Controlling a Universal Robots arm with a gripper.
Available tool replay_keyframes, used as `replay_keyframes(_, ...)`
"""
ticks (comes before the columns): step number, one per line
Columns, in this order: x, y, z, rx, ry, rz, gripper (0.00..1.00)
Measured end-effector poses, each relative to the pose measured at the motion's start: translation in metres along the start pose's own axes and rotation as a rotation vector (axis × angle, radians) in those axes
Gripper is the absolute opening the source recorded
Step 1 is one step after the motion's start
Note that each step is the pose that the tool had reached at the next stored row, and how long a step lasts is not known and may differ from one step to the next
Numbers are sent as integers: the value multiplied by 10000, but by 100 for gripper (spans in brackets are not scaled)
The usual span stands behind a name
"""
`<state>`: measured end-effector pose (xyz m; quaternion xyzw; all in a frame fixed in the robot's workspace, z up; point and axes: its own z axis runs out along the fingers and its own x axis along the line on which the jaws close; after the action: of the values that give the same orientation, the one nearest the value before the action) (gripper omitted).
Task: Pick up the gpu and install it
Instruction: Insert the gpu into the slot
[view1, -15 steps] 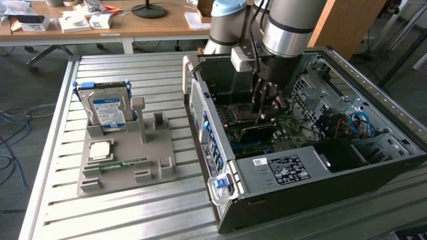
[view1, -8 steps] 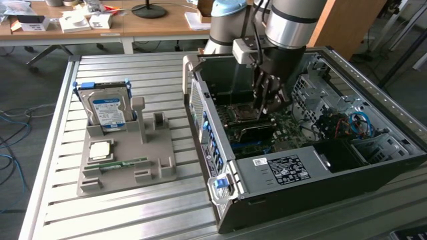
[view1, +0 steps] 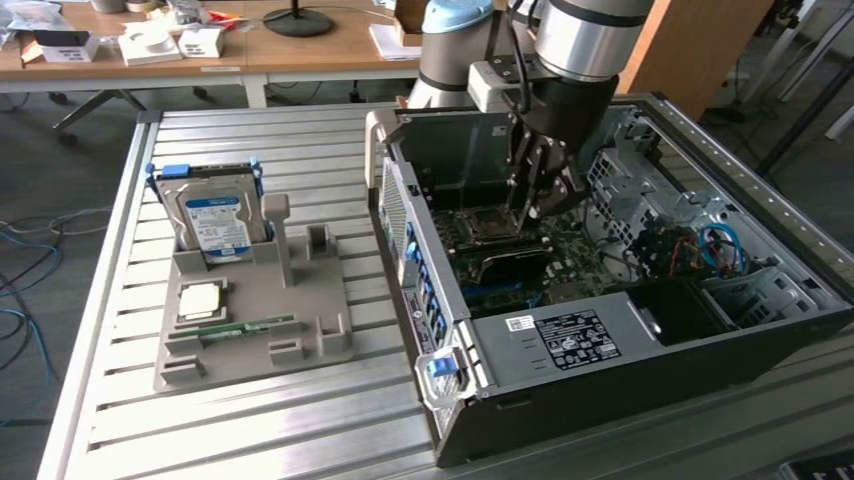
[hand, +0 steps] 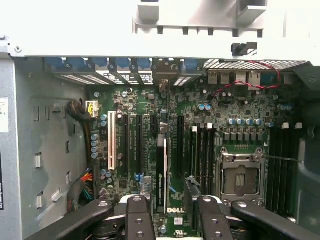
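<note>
The gpu (hand: 161, 172) stands on edge among the expansion slots of the green motherboard (hand: 220, 112), seen as a thin dark card with a pale top edge. In the exterior view the gpu (view1: 505, 262) is a dark slab just below the processor socket (view1: 483, 224). My gripper (hand: 172, 220) hangs right above it inside the open computer case (view1: 747, 330). Its two black fingers (hand: 137, 217) stand wide apart on either side of the card, with a gap to each face. In the exterior view my gripper (view1: 541, 200) reaches down into the case from the silver wrist.
On the slatted table, a grey holder (view1: 254, 320) at the exterior view's left carries a silver hard drive (view1: 214, 220), a square chip (view1: 200, 300) and a green memory stick (view1: 240, 327). Case walls, a drive cage (view1: 641, 170) and blue cables (view1: 714, 245) ring the arm.
</note>
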<state>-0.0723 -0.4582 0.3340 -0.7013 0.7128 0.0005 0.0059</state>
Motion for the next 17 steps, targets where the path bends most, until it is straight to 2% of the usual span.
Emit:
replay_keyframes(8, 0, 0, -27, -1, 2, 0, 40)
replay_keyframes(17, -2, -2, -202, 0, 1, 0, 40)
